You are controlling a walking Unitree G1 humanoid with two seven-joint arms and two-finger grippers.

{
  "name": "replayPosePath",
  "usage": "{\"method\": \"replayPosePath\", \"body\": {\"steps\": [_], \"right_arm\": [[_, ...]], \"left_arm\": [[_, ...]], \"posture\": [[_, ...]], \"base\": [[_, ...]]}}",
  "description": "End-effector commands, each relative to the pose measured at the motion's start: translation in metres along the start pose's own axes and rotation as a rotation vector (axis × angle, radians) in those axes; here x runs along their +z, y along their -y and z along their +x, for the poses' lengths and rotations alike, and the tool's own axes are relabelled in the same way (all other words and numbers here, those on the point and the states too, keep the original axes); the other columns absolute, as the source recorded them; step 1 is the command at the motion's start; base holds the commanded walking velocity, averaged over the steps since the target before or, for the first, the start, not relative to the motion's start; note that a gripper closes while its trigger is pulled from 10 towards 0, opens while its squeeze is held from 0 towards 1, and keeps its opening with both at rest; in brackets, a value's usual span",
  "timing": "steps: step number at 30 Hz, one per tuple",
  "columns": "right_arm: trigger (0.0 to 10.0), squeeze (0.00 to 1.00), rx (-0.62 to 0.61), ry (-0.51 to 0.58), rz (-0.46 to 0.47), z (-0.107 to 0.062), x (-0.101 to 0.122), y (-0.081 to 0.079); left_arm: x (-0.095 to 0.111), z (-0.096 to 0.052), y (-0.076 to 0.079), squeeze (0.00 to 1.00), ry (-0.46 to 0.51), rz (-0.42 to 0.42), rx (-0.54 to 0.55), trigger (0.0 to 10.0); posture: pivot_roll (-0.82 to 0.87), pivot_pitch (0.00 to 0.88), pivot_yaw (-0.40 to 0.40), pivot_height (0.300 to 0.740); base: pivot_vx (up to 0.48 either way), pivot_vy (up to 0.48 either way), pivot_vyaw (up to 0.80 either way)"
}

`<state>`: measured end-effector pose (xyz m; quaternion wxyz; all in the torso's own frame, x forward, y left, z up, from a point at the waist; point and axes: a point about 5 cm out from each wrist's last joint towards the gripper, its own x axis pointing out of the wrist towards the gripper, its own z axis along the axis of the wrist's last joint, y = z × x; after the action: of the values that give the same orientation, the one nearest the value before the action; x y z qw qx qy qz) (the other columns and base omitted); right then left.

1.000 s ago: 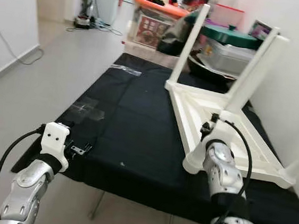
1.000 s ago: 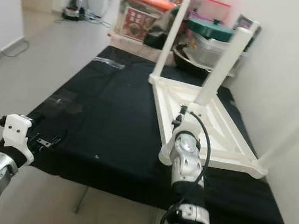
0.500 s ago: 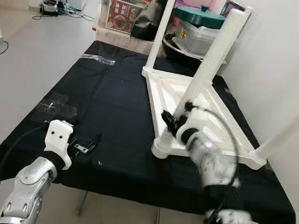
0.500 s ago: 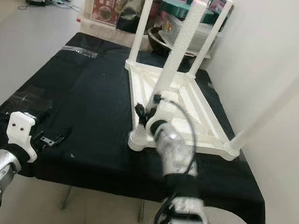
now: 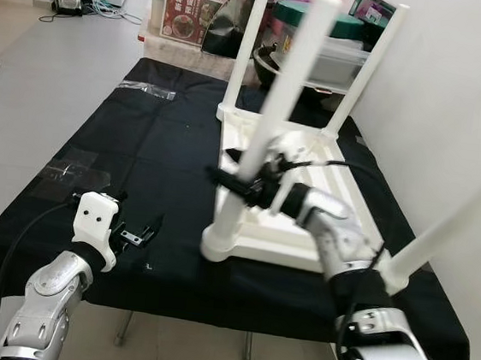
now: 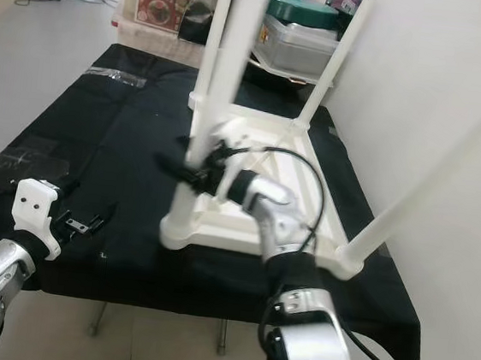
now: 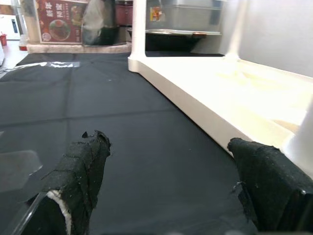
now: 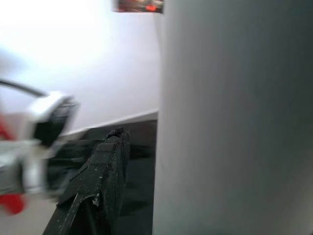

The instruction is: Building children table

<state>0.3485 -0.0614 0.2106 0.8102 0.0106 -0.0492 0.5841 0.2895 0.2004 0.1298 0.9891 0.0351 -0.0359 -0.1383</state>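
Observation:
A white children's table lies upside down on a bench covered in black cloth, its legs pointing up. My right gripper reaches across from the right and is open around the near leg, about halfway up. That leg looks blurred. In the right wrist view the white leg stands close against one black finger; the other finger is hidden behind it. My left gripper hovers open just above the cloth near the front edge, left of the table, holding nothing. Its padded fingers frame bare cloth.
Storage boxes and a green-lidded container crowd the far end of the bench. A white wall runs close along the right side. A patch of clear tape sticks to the cloth at left. Open grey floor lies to the left.
The camera has swung, so the whole scene shifted. My right gripper moved from beside the near leg's base to around its shaft, and that leg now blurs. The left gripper moved right over the cloth.

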Motion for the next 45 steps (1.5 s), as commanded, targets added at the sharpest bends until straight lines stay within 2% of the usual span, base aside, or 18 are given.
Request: {"method": "replayPosePath", "body": {"steps": [1,5,7,10,11,12,15,16,19,23,24,29,30,32,33,36,38,45], "right_arm": [[4.1,0.00,0.121,-0.046,0.051,0.003,-0.019,-0.017],[3.5,0.00,0.096,-0.057,0.056,-0.002,-0.026,-0.016],[0.0,0.00,-0.184,-0.107,0.086,-0.011,-0.042,0.003],[0.0,0.00,-0.749,-0.257,0.131,-0.039,-0.066,0.035],[0.0,0.00,-0.749,-0.257,0.131,-0.039,-0.066,0.035],[0.0,0.00,-1.017,-0.325,0.170,-0.064,-0.076,0.045],[0.0,0.00,-1.186,-0.375,0.195,-0.081,-0.083,0.049],[0.0,0.00,-1.413,-0.428,0.246,-0.109,-0.093,0.045],[0.0,0.00,-1.626,-0.469,0.259,-0.137,-0.099,0.029],[0.0,0.00,-1.589,-0.462,0.288,-0.132,-0.100,0.021],[10.0,0.00,-1.449,-0.394,0.323,-0.108,-0.095,0.015],[10.0,0.00,-1.325,-0.295,0.260,-0.089,-0.080,0.016],[10.0,1.00,-1.301,-0.258,0.241,-0.087,-0.073,0.020],[10.0,1.00,-1.289,-0.241,0.225,-0.087,-0.065,0.028],[10.0,0.00,-1.264,-0.206,0.210,-0.088,-0.054,0.037],[10.0,0.00,-1.080,-0.110,0.170,-0.083,-0.029,0.045],[10.0,0.00,-0.816,-0.056,0.090,-0.080,-0.014,0.041],[10.0,0.00,-0.369,-0.128,0.012,-0.068,-0.019,0.030]], "left_arm": [[-0.004,-0.001,0.005,0.00,-0.005,-0.012,-0.009,10.0],[-0.004,-0.001,0.004,0.00,-0.004,-0.013,-0.011,10.0],[-0.004,-0.001,0.005,0.00,-0.002,-0.016,-0.016,10.0],[-0.003,-0.001,0.005,0.00,0.001,-0.018,-0.018,10.0],[-0.003,-0.001,0.005,0.00,0.001,-0.018,-0.018,10.0],[-0.003,-0.002,0.004,0.00,0.002,-0.019,-0.018,10.0],[-0.003,-0.002,0.004,0.00,0.003,-0.019,-0.018,10.0],[-0.002,-0.002,0.004,0.00,0.004,-0.018,-0.017,10.0],[-0.002,-0.002,0.003,0.00,0.004,-0.017,-0.015,10.0],[-0.002,-0.002,0.003,0.00,0.004,-0.016,-0.015,10.0],[-0.002,-0.003,0.002,0.00,0.003,-0.017,-0.015,10.0],[-0.002,-0.002,0.002,0.00,0.004,-0.018,-0.016,10.0],[-0.002,-0.002,0.002,0.00,0.004,-0.018,-0.016,10.0],[-0.002,-0.002,0.003,0.00,0.004,-0.017,-0.015,10.0],[-0.002,-0.001,0.003,0.00,0.004,-0.017,-0.014,10.0],[-0.002,-0.001,0.004,0.00,0.007,-0.019,-0.011,10.0],[-0.003,0.000,0.005,0.00,0.009,-0.023,-0.011,10.0],[-0.005,0.001,0.006,0.00,0.007,-0.027,-0.021,10.0]], "posture": [[0.17,0.000,-0.217,0.740],[0.17,0.000,-0.217,0.740],[0.16,0.000,-0.208,0.740],[0.15,0.000,-0.201,0.740],[0.15,0.000,-0.201,0.740],[0.14,0.000,-0.196,0.740],[0.14,0.000,-0.196,0.740],[0.13,0.000,-0.193,0.740],[0.12,0.000,-0.187,0.740],[0.12,0.000,-0.181,0.740],[0.11,0.000,-0.180,0.740],[0.11,0.000,-0.181,0.740],[0.12,0.000,-0.182,0.740],[0.12,0.000,-0.187,0.740],[0.12,0.000,-0.193,0.740],[0.12,0.000,-0.196,0.740],[0.13,0.000,-0.204,0.740],[0.14,0.000,-0.215,0.740]], "base": [[0.000,0.000,0.00],[0.000,0.000,0.00],[0.000,0.000,0.00],[0.000,0.000,0.00],[0.000,0.000,0.00],[0.000,0.000,0.00],[0.000,0.000,0.00],[0.000,0.000,0.00],[0.000,0.000,0.00],[0.000,0.000,0.00],[0.000,0.000,0.00],[0.000,0.000,0.00],[0.000,0.000,0.00],[0.000,0.000,0.00],[0.000,0.000,0.00],[0.000,0.000,0.00],[0.000,0.000,0.00],[0.000,0.000,0.00]]}}
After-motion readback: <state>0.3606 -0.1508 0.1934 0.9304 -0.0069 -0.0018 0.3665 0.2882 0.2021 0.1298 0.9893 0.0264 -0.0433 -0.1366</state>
